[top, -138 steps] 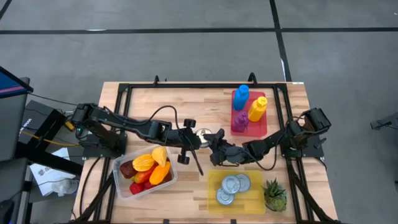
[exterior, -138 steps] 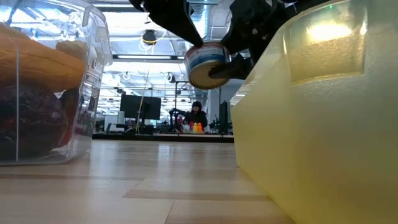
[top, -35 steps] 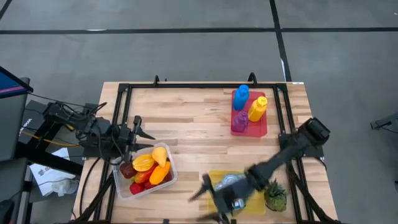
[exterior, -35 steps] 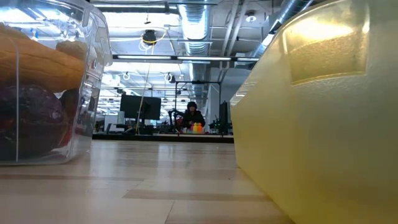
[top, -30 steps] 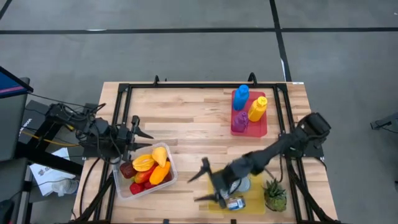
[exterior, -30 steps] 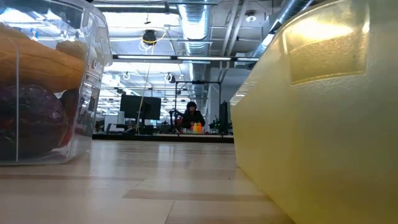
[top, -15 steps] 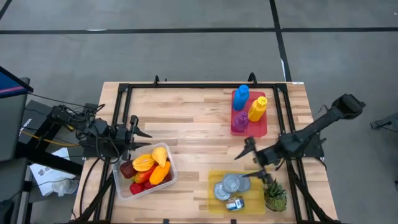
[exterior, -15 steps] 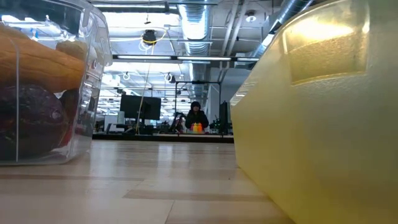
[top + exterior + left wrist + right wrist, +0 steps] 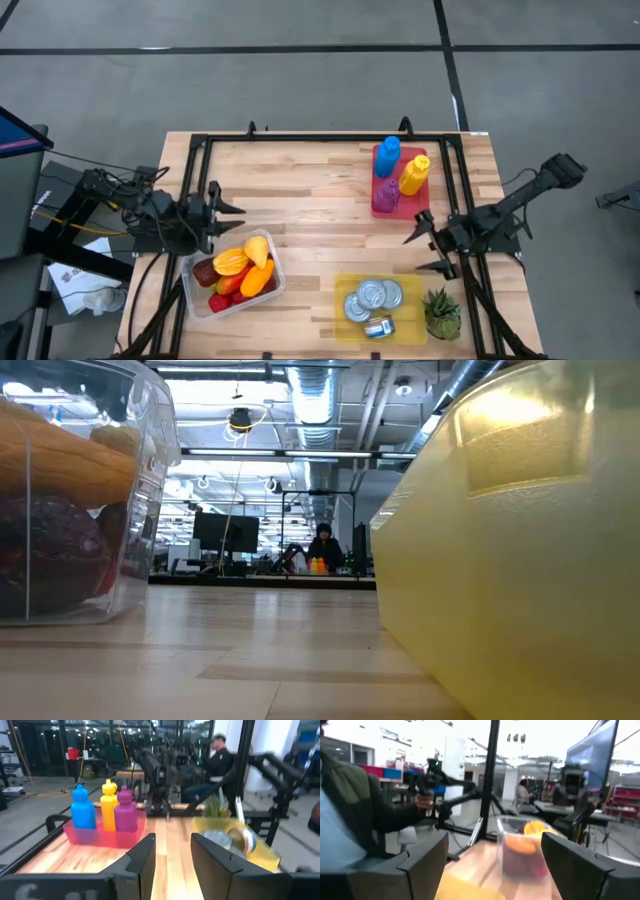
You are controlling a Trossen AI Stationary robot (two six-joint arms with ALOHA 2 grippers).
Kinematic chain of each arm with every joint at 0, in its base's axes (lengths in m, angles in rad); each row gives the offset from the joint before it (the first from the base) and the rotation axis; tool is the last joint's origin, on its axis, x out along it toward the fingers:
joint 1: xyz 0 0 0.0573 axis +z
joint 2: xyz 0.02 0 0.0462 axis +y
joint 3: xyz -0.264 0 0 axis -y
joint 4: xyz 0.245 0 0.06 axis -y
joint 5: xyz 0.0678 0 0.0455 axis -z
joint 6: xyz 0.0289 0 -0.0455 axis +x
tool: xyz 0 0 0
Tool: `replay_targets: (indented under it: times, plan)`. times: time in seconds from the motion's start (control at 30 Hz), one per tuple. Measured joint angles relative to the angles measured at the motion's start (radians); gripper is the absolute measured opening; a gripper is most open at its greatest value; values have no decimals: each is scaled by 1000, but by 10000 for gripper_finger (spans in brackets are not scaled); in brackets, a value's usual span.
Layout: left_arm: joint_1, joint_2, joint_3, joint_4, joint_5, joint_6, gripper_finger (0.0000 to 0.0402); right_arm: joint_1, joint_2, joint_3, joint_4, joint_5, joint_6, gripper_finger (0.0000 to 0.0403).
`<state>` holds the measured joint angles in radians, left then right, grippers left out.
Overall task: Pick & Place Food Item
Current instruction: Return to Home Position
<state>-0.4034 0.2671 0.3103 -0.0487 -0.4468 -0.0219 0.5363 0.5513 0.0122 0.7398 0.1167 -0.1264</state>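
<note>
From above, my counter (image 9: 320, 190) is evenly lit with soft shadows. Down low, ceiling lamps (image 9: 240, 420) glare and the yellow bin (image 9: 520, 560) glows. Beyond my right wrist, the room (image 9: 470, 750) is washed white.

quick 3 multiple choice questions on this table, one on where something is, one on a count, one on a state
1. Where does the potted plant stand?
A. on the floor
B. on the table beside the yellow bin
C. inside the clear tub

2. How many bottles stand in the red tray?
A. one
B. five
C. three

3. What state is the right hand in?
A. open and empty
B. shut on a can
C. shut on a bottle

Answers:
1 B: the high view shows the plant just right of the bin, at the table's right side.
2 C: a blue bottle, a yellow bottle and a purple bottle are there.
3 A: its fingers are spread with nothing between them, above the table's right edge. The left hand waits at the left edge.
</note>
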Motion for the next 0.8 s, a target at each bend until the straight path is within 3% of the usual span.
replay_targets:
  times: [0.3,0.57,0.8]
  plan:
    - [0,26,0,73,14,-65,118,53,-16,-1,-23,-19,0,309]
    - [10,71,-3,39,177,-51,118,112,-16,-1,-47,-9,15,309]
    - [12,-43,-152,196,186,-7,118,103,-16,-1,-48,20,15,309]
